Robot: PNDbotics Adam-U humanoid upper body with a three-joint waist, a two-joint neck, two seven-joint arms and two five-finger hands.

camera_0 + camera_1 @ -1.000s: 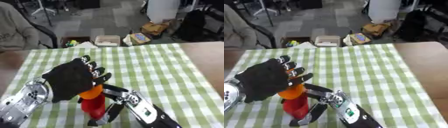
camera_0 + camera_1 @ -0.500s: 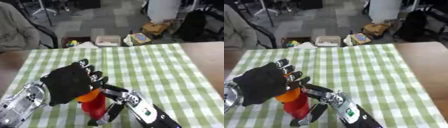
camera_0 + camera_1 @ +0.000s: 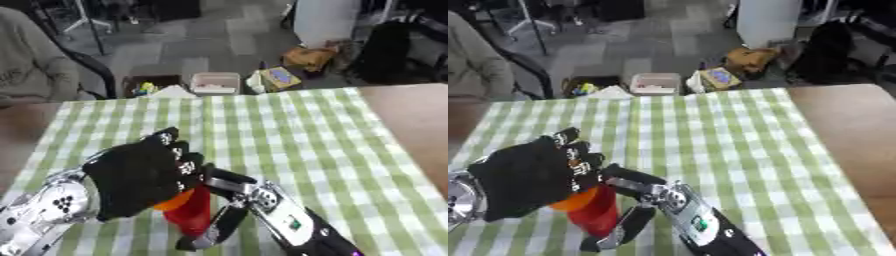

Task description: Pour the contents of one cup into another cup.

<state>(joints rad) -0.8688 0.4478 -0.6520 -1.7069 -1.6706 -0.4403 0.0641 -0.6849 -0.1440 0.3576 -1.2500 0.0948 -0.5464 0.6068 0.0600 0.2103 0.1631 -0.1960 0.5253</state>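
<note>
Left hand [image 3: 140, 179] curled, gripping; right hand [image 3: 229, 210] curled beneath it

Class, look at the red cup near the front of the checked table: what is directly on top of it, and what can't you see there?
An orange cup sits tipped over the red cup, gripped by the left hand. The right hand wraps the red cup. Both cups' insides are hidden, so no contents show.

Readable text: none.
Right forearm [image 3: 293, 226]: a small green mark at 5 o'clock, too blurred to read.
</note>
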